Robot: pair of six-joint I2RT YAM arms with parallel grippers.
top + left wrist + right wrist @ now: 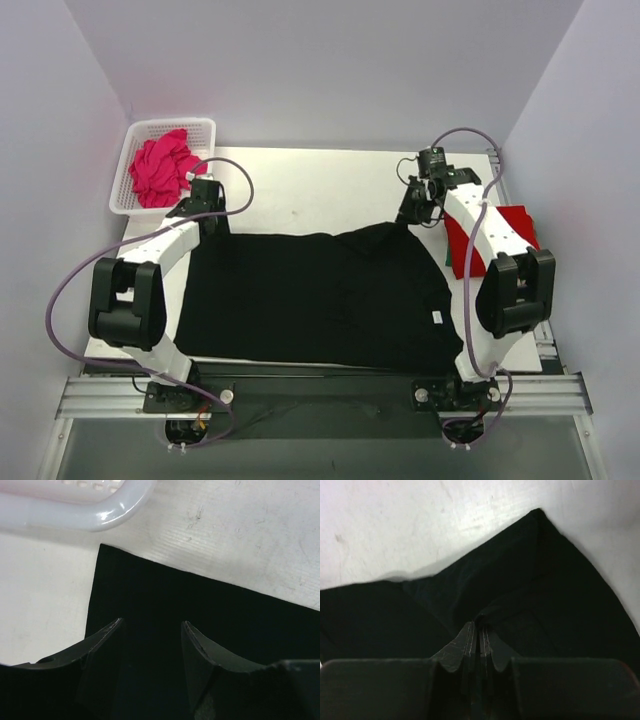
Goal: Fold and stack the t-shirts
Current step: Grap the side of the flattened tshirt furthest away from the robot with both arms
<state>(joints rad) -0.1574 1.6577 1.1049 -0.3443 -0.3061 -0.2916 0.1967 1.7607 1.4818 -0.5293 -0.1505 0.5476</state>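
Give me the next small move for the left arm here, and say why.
Probably lower the left tool and close it on the far left corner of the black shirt. It sits open over that corner, while the right tool is already shut on the far right edge, bunching the cloth. With both held, the fold could begin.

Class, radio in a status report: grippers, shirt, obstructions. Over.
Left gripper open above black cloth t-shirt, far-left corner. Right gripper shut on its far edge. Nothing in the way; red cloth t-shirt aside.
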